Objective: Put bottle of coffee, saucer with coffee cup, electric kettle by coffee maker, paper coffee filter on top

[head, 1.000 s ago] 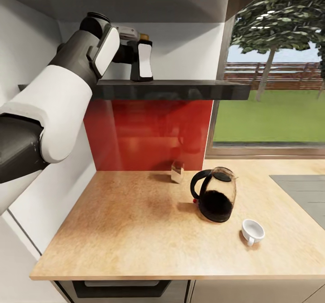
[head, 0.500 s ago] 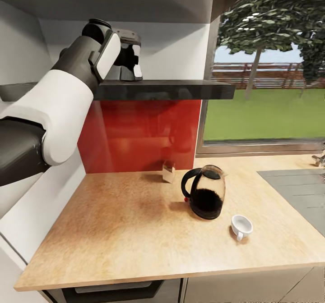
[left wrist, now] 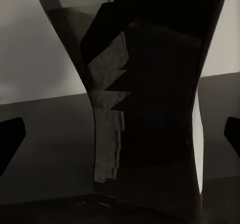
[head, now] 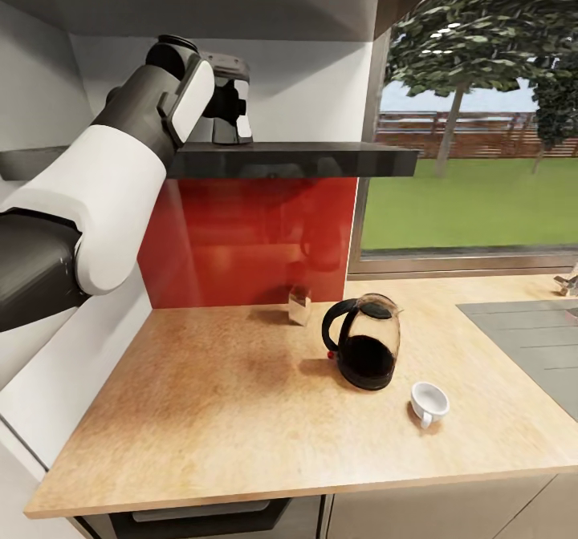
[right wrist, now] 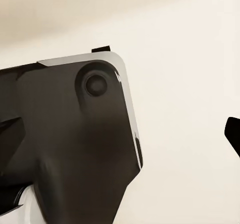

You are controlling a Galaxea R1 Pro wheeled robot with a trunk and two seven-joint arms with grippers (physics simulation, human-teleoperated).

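- The left tool (head: 233,114) is up at the kitchen shelf (head: 321,158); whether it grips the bottle of coffee, I cannot tell.
- The electric kettle (head: 365,352) and coffee cup (head: 429,402) stand on the table (head: 201,411).
- Bottle, filter and saucer placement look undone.

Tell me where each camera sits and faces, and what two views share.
Head: on the robot's head, looking down over the kitchen countertop, electric kettle, coffee cup; left arm raised to the dark shelf.
Left wrist: near the left hand, facing a close dark object on that shelf.
Right wrist: near the right hand, facing a pale surface.
Head and left wrist views share the shelf.
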